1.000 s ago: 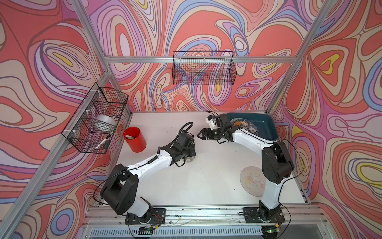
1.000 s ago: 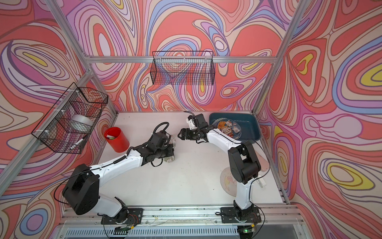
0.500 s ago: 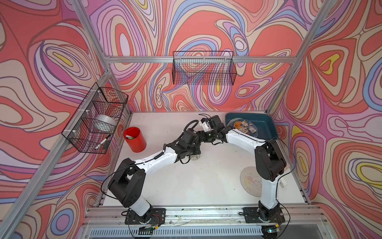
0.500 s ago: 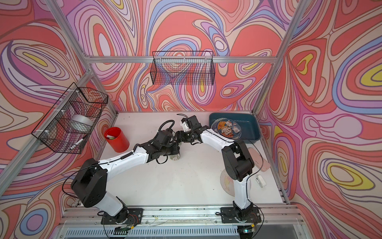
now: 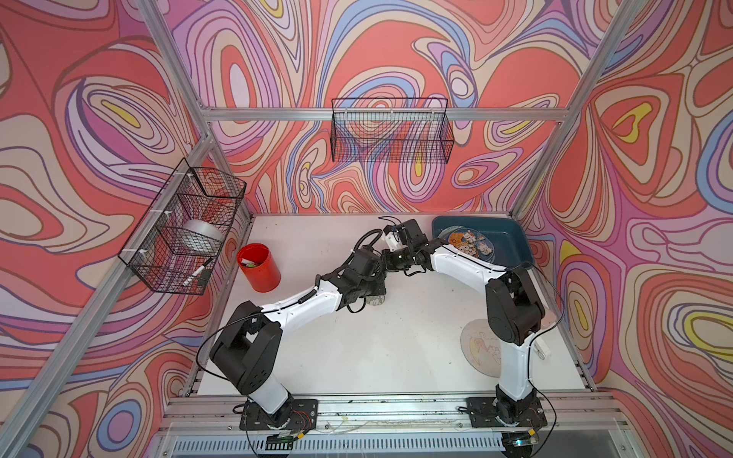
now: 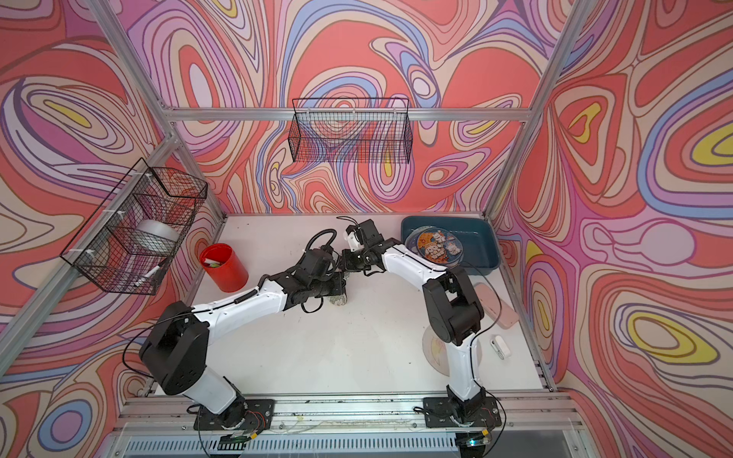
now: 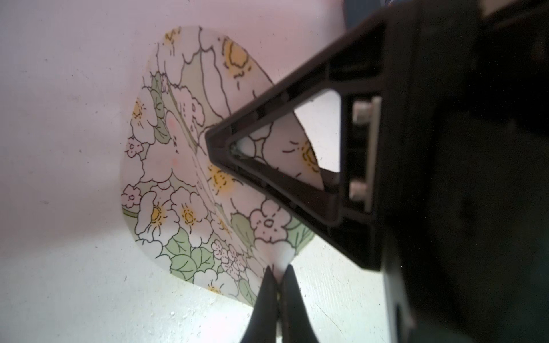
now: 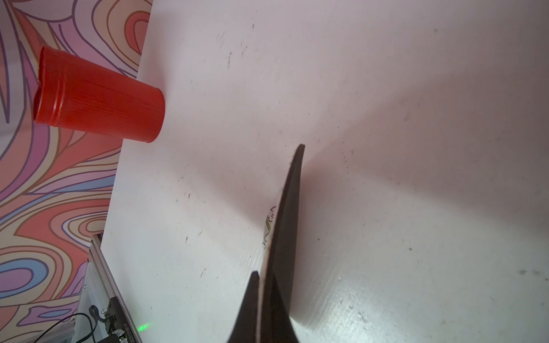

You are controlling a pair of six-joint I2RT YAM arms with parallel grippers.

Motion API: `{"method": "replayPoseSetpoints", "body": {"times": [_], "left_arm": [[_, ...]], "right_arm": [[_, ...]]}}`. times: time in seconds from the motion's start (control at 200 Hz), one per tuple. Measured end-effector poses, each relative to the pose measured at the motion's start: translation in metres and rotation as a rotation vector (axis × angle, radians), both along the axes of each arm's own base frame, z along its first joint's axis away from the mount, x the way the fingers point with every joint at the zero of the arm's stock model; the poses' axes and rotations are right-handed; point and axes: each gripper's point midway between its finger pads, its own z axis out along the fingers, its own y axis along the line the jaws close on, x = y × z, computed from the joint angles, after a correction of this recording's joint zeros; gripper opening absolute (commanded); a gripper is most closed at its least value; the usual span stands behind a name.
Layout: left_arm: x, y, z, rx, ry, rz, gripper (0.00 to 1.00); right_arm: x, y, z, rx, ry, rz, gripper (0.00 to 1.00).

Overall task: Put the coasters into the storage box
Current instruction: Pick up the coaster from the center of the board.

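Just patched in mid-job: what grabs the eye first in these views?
Over the middle of the table, the left gripper and right gripper both have their jaws shut on one flowered coaster, bending it between them. In the far right corner the teal storage box holds cartoon-printed coasters, and a pale coaster lies flat near the front right edge.

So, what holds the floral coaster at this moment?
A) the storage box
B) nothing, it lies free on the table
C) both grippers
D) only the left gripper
C: in the wrist views the left gripper and the right gripper are each shut on an edge of the floral coaster.
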Motion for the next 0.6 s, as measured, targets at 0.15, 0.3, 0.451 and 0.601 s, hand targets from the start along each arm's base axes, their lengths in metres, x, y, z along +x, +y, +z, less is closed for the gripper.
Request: {"method": "replayPoseSetpoints", "body": {"times": [0.15, 0.3, 0.451, 0.601], "left_arm": [[0.000, 0.000, 0.000, 0.008, -0.008, -0.003, 0.34], [0.001, 0.002, 0.000, 0.025, -0.025, 0.002, 0.72], [-0.002, 0.010, 0.000, 0.042, -0.036, 0.015, 0.86], [-0.004, 0.018, 0.003, 0.059, -0.061, 0.026, 0.90]], "right_arm": [[0.002, -0.004, -0.003, -0.028, -0.009, -0.017, 0.00], [0.008, -0.012, -0.002, -0.082, -0.033, -0.042, 0.00], [0.018, -0.022, 0.002, -0.146, -0.079, -0.071, 0.00], [0.027, -0.043, 0.005, -0.222, -0.116, -0.115, 0.00]]}}
